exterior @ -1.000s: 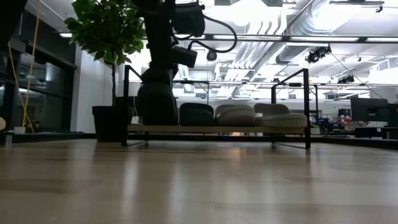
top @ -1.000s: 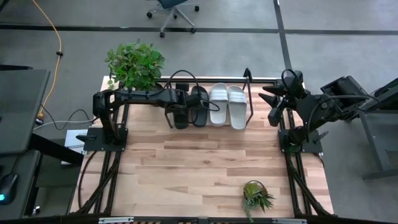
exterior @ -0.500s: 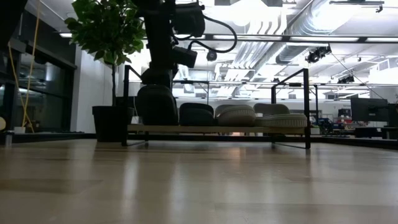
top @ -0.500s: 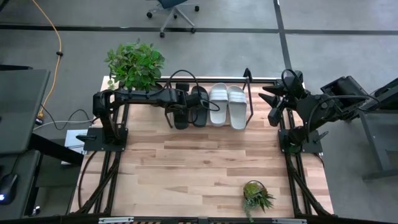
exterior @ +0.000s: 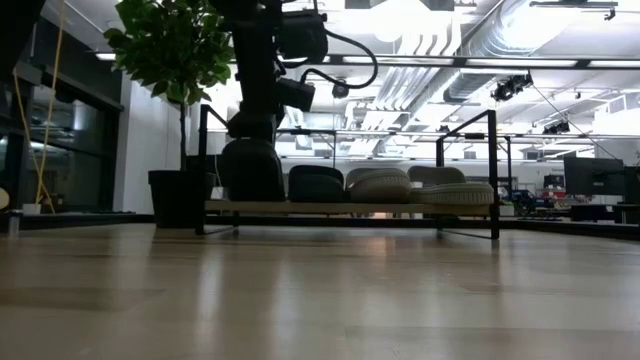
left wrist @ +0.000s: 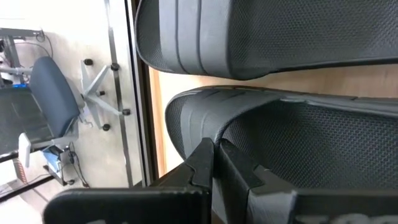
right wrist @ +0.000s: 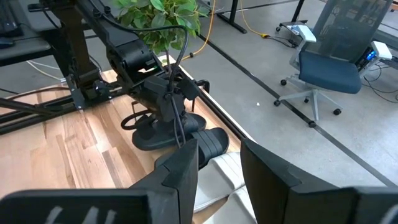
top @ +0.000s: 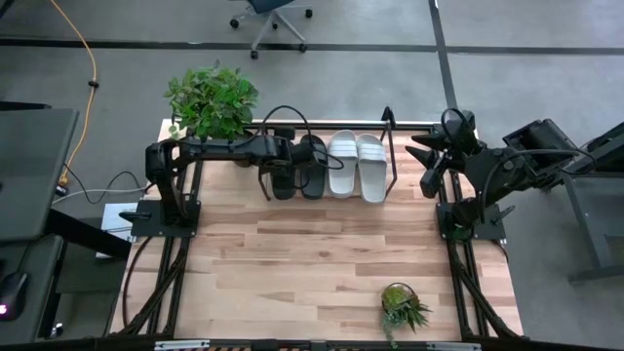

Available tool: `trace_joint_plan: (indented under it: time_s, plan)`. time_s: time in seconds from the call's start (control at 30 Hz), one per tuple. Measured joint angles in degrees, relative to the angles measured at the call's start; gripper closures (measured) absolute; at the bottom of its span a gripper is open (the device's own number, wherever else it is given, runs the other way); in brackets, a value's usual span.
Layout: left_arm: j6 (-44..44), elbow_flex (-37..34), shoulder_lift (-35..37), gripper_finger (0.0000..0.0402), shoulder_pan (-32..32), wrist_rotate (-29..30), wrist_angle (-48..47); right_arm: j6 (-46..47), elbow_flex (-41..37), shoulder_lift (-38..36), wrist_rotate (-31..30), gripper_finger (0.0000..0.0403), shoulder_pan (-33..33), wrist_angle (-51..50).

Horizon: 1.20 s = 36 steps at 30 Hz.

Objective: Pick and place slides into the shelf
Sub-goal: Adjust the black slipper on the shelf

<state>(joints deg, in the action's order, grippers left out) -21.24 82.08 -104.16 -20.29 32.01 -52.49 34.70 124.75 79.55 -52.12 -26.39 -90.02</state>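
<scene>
Reaching: the left gripper (top: 281, 156) stretches over the shelf's left end, directly above the leftmost black slide (top: 282, 181); in the left wrist view its fingers (left wrist: 205, 163) stand close together, pressed on that slide's strap edge, and I cannot tell whether they truly clamp it
Potted plant (top: 213, 100): behind the left arm, at the table's far left corner
Second black slide (top: 312, 168): just right of the left gripper, a small gap from the first
Grey slides (top: 356, 166): further right, side by side, all four in one row
Shelf (top: 390, 127): along the table's far edge, holding every slide
Small plant (top: 402, 308): near the front edge, well apart from both grippers
Right gripper (top: 421, 154): waiting just beyond the shelf's right end, its fingers (right wrist: 180, 168) parted around nothing
</scene>
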Motion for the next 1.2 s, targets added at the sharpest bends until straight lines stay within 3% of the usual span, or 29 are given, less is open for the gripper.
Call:
trace_joint_plan:
  time_s: [0.77,1.2]
  plan:
    - [-0.8,0.0,-2.1,0.0394,0.1,-0.5,0.1,0.4,0.0,0.0,0.0,0.0289,0.0,0.0]
    - [0.1,0.0,-2.1,0.0289,0.0,0.7,-0.5,0.4,0.0,0.0,0.0,0.0289,0.0,0.0]
